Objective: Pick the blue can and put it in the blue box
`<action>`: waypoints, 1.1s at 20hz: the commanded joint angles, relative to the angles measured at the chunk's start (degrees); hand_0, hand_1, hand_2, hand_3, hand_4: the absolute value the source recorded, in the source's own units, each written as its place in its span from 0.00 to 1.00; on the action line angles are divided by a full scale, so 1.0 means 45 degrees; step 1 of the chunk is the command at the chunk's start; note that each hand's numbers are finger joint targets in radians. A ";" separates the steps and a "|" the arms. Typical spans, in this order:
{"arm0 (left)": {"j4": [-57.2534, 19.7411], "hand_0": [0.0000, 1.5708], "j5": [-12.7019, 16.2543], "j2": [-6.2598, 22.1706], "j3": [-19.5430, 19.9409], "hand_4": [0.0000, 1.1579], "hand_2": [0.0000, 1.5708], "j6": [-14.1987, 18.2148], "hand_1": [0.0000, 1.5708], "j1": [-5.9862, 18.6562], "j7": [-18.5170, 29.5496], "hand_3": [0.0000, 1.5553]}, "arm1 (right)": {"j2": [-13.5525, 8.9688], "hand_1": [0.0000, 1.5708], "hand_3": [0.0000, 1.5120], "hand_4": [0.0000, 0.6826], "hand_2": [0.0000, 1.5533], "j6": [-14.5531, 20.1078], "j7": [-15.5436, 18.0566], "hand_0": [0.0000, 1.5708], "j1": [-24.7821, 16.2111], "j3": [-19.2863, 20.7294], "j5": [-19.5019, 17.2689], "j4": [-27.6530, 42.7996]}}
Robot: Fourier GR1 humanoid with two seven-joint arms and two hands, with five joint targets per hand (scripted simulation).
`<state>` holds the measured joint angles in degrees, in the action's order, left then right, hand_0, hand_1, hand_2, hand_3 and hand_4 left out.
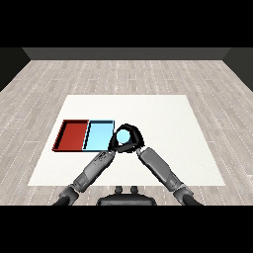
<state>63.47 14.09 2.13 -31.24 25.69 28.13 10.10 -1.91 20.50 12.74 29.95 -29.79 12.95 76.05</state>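
Note:
The blue can [125, 138] shows as a light blue patch just right of the light blue tray [98, 134], near the table's front middle. My right hand [136, 140] is curled round it, black fingers ringing it above and on both sides. My left hand [113, 145] sits close against the can's left side, at the blue tray's near right corner, and overlaps the right hand. Most of the can's body is hidden by the hands.
A red tray [73, 134] lies directly left of the blue tray, the two touching along one edge. Both lie on the white table [168, 118], which stretches far to the right and back. Grey plank floor surrounds it.

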 commanded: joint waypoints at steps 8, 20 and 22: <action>-0.0321 1.00 0.2084 -0.0458 0.0365 0.56 0.99 0.0549 1.00 0.0221 0.1693 0.92 | 0.0349 0.92 0.92 0.76 0.92 -0.0992 -0.0306 0.92 -0.0050 0.0964 0.0996 0.0068; -0.0798 1.00 0.2026 -0.0467 0.0545 0.96 0.99 0.0744 1.00 0.0469 0.3485 0.94 | 0.0420 0.00 0.00 0.00 0.00 -0.0759 -0.0881 0.00 -0.0417 0.1388 -0.0666 0.0294; -0.1302 1.00 0.1601 -0.0466 0.1436 0.98 0.99 0.0382 1.00 0.0611 0.3866 0.93 | 0.0423 0.00 0.00 0.00 0.00 -0.0534 -0.0135 0.00 -0.1301 0.1033 -0.0876 0.0426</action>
<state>60.30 21.91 0.48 -29.02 30.30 28.66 25.71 -0.10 18.14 9.05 26.75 -25.77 10.59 78.77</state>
